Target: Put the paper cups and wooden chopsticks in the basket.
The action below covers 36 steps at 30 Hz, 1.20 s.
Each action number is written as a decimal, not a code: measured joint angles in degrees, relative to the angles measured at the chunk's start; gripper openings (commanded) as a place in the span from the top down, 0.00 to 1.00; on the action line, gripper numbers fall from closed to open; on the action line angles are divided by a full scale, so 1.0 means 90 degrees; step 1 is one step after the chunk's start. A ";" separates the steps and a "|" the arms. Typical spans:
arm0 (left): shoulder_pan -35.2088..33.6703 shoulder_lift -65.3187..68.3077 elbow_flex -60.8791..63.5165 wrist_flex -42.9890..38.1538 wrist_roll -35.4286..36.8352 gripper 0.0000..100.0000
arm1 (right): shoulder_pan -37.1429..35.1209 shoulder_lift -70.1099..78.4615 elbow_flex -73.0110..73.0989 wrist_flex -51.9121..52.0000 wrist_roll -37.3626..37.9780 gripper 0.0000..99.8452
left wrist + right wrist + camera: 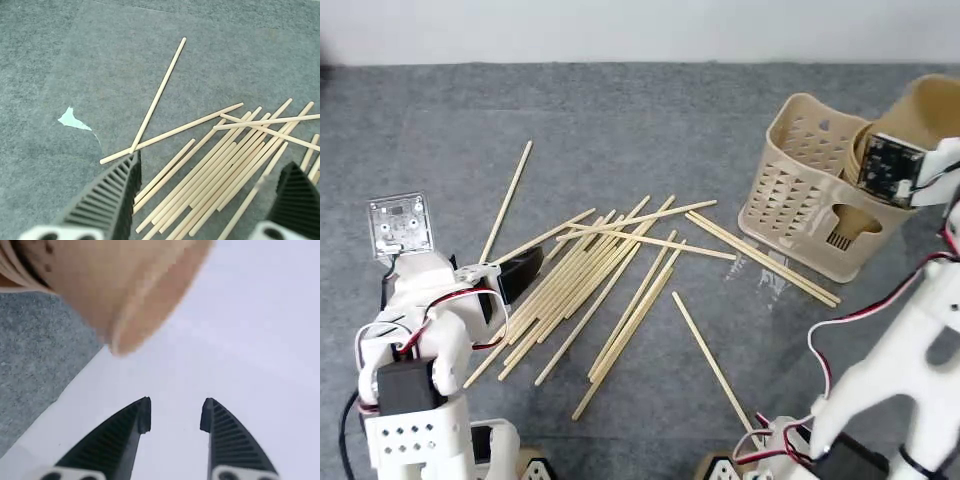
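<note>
High view first, Jo: which way do the chopsticks (600, 275) lie from the left claw (516, 276)?

To the right of it, Sam. The bundle fans over the grey bench (620, 110), its long axes slanting from that claw's side up toward the basket (800, 195). In the left wrist view the claw (212, 167) gapes wide and empty, and the near ends of the sticks lie between its ribbed black fingers (120, 190).

Do the jaws sit square across them?

No, at a slant. I'd judge a small wrist turn is needed before closing.

And the right claw (175, 415)?

It's up by the basket, parted about halfway, with nothing in it. The brown cups (918, 108) stand stacked in the basket, tilted. One rim is just beyond the tips. So the left arm is much nearer the sticks.

Any strays?

One stray stick (510, 200) lies apart on the far side of the bundle, another (715, 365) near the right arm's base, and a pair (770, 262) by the basket's foot.

How will they handle?

They're thin, pale, smooth bare wood, so likely to roll or slip. The bench looks felt-like, which should hold them a little. The basket is beige plastic with perforated walls.
</note>
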 measured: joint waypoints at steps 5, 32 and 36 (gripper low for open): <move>0.0000 0.0000 0.0000 0.0000 0.0000 0.60 | -0.0088 0.0000 0.0000 0.0000 0.0000 0.83; 0.0000 0.0000 0.0000 0.0088 0.0000 0.60 | -0.0977 0.1231 0.0987 -0.2266 -0.6906 0.97; 0.0000 0.0000 0.0000 0.0088 0.0000 0.60 | -0.0977 0.1397 0.1407 -0.2813 -0.7062 0.97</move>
